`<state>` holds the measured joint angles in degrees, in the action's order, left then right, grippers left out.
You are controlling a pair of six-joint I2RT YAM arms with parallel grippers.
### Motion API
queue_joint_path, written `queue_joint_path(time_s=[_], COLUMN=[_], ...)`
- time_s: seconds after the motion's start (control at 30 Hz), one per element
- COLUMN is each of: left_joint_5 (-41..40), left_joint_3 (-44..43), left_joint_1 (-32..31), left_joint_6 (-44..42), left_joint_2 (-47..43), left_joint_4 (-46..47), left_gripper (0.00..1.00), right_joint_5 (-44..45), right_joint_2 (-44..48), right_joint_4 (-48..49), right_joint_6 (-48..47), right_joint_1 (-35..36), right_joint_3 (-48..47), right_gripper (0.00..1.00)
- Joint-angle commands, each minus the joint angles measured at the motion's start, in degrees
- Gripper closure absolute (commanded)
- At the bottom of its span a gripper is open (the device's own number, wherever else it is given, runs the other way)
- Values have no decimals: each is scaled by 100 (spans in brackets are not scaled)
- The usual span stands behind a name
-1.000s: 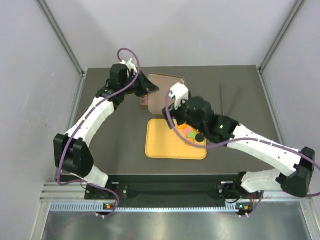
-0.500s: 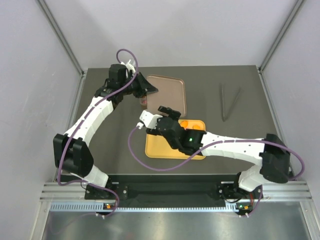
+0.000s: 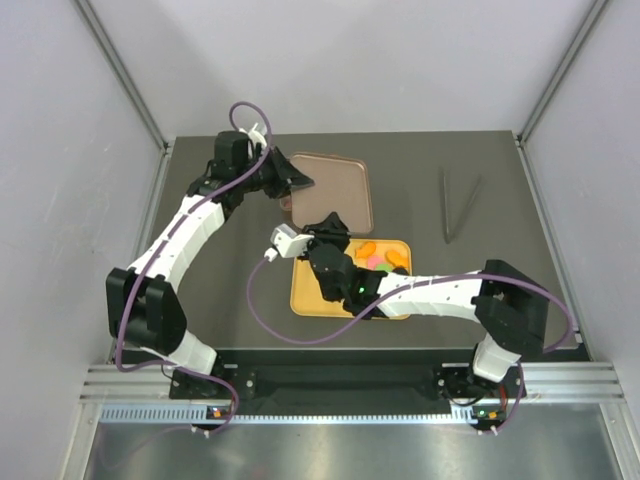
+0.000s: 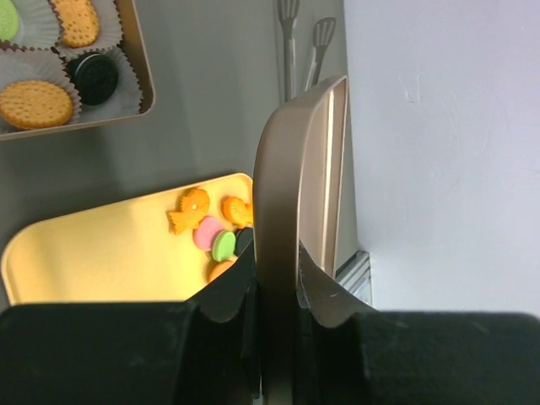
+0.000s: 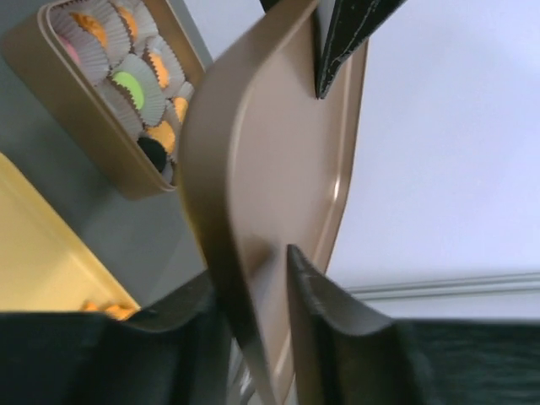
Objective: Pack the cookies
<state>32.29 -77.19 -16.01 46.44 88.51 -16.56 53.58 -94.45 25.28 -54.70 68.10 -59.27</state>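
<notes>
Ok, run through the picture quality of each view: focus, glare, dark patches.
Top external: evenly lit and sharp across the table. Left wrist: a bright streak runs down the rim of the lid; the left gripper is black and soft-edged, the cookies crisp. Right wrist: a faint sheen on the lid's inner face; the right gripper is dark and blurred, the box in focus.

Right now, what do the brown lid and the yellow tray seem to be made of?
Brown lid: probably thin metal, satin bronze finish; a soft highlight streak runs along its rim. Yellow tray: likely plastic, matte; even colour, rounded corners, no glints. Neither is certain.
</notes>
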Motion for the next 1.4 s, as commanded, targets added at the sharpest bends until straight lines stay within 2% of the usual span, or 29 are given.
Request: queue_joint_path(time_s=[0.0,0.03,0.1,0.13,0.23,0.27,0.33,0.37,0.63,0.73,0.77,0.8,0.87,0.9,0.97,1.0,1.07,1.1,1.13,1.2,1.23,1.3,1.33,1.37], left_joint_5=[312,330,339,356,330,287,-3,-91,-943,-1260,-1443,-1532,-1638,-1743,-1832,-1823,-1814,-1823,-1823,-1762,-1744,-1761,-1779,-1788], left_joint_3=[63,81,72,64,37,28,-68,-129,-1051,-1202,-1211,-1185,-992,-913,-649,-570,-385,-306,-184,-17,2,107,142,177], left_joint_1=[72,89,107,133,238,274,449,537,1504,1557,1557,1557,1557,1557,1566,1557,1557,1557,1557,1557,1557,1557,1557,1557], left_joint_6=[111,137,138,146,164,147,51,32,-108,-178,-205,-214,-223,-214,-231,-240,-284,-310,-363,-442,-547,-679,-714,-741], left_joint_2=[-343,-361,-361,-361,-361,-378,-378,-344,-53,-71,-140,-185,-281,-377,-474,-492,-493,-484,-475,-396,-352,-229,-151,-106], left_joint_4=[407,434,478,469,557,609,610,575,548,540,539,557,688,741,916,961,1153,1216,1286,1514,1524,1603,1603,1786], left_gripper=[100,99,94,89,58,42,29,23,18,19,19,19,19,19,19,18,17,17,17,16,16,16,16,16], right_joint_5=[381,407,434,451,460,460,451,443,-426,-1216,-1506,-2344,-3454,-4748,-5941,-6930,-7841,-8629,-8976,-9800,-10032,-10559,-10744,-11024], right_joint_2=[-47,-64,-99,-99,-30,-12,85,129,665,613,560,499,244,130,-344,-563,-1213,-1424,-1809,-2363,-2532,-3101,-3305,-3490], right_joint_4=[1181,1225,1444,1584,1621,1516,1323,808,-2314,-3623,-3896,-4169,-4768,-4873,-4910,-4901,-4657,-4472,-4183,-3226,-2848,-1706,-1284,-323], right_joint_6=[-602,-656,-805,-858,-938,-938,-868,-624,1434,2277,2784,3067,3908,4192,5051,5326,6263,6583,7265,7971,8732,9535,10444,10932], right_joint_1=[-24,-24,-24,-24,11,28,72,81,55,-269,-418,-811,-1296,-1856,-2421,-2885,-3266,-3572,-3697,-3978,-4049,-4216,-4269,-4339], right_joint_3=[-24,-41,-85,-94,-111,-138,-173,-286,-963,-1691,-2224,-2526,-3376,-3642,-4300,-4530,-5083,-5208,-5331,-5394,-5403,-5446,-5499,-5517], right_gripper=[75,87,100,100,100,100,100,100,100,100,100,100,100,100,100,100,100,100,100,100,100,100,100,100])
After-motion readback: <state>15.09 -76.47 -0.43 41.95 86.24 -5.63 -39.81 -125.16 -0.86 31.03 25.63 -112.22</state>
